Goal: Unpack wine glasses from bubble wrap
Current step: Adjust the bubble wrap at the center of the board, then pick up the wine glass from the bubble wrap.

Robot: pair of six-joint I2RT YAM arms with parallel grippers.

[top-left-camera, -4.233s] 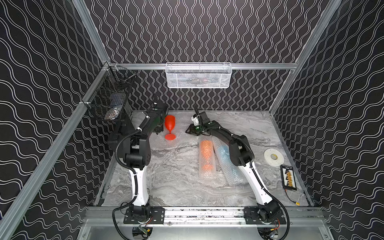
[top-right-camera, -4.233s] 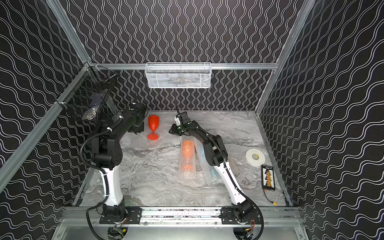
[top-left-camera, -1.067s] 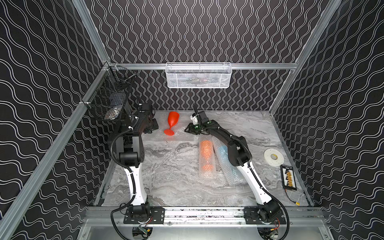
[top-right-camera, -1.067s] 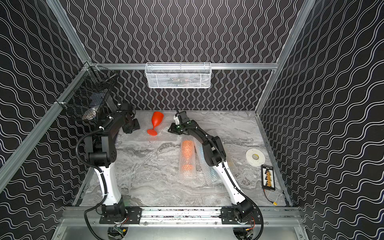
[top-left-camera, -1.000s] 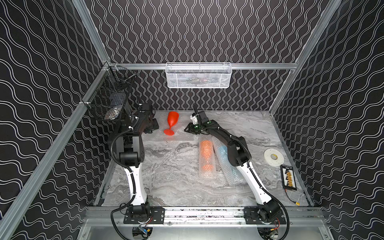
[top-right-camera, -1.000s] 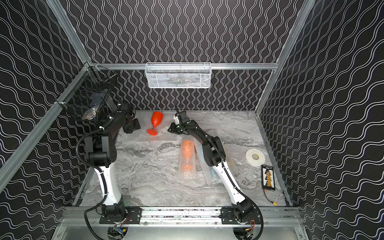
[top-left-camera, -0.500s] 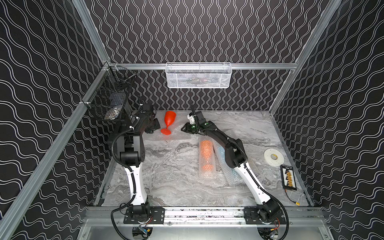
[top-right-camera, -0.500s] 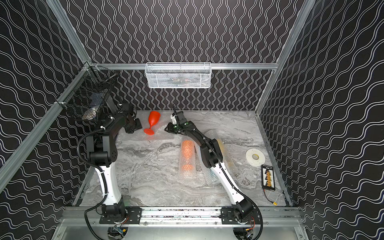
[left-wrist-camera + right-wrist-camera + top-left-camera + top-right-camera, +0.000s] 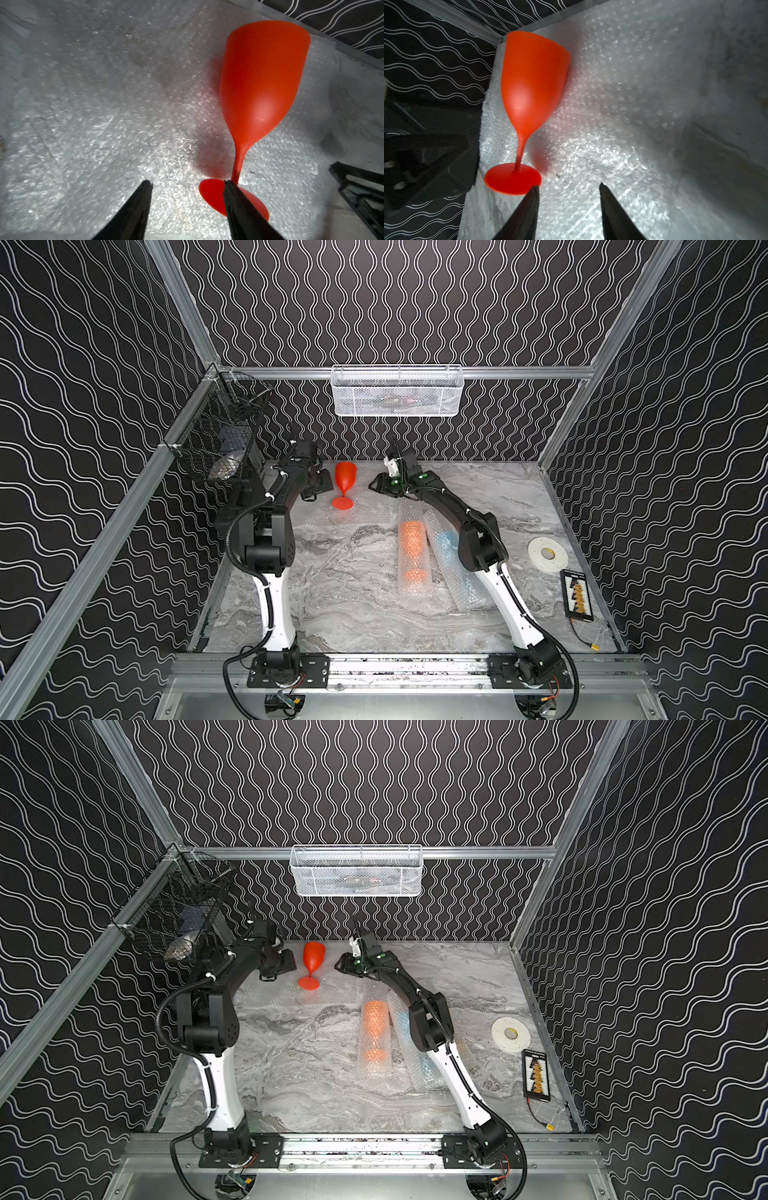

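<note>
Though the red glass (image 9: 345, 479) lies bare, orange glass (image 9: 412, 537) and blue glass (image 9: 450, 542) lie wrapped; left end effector (image 9: 188, 184) and right end effector (image 9: 568, 187) gape empty.

At the back of the grey marbled worktop (image 9: 353, 614), lying on a flat clear bubble-wrap sheet (image 9: 365, 512): red plastic stemmed goblet (image 9: 344, 485). Just left of it, left pincer (image 9: 321, 486); to its right, apart, right pincer (image 9: 372, 486). Nearer the front, right of centre, side by side: bubble-wrap roll around an orange goblet (image 9: 411, 547), then bubble-wrap roll around a light blue goblet (image 9: 449, 556). Further right, white tape ring (image 9: 547, 554); before it, black flat device (image 9: 577, 596).
</note>
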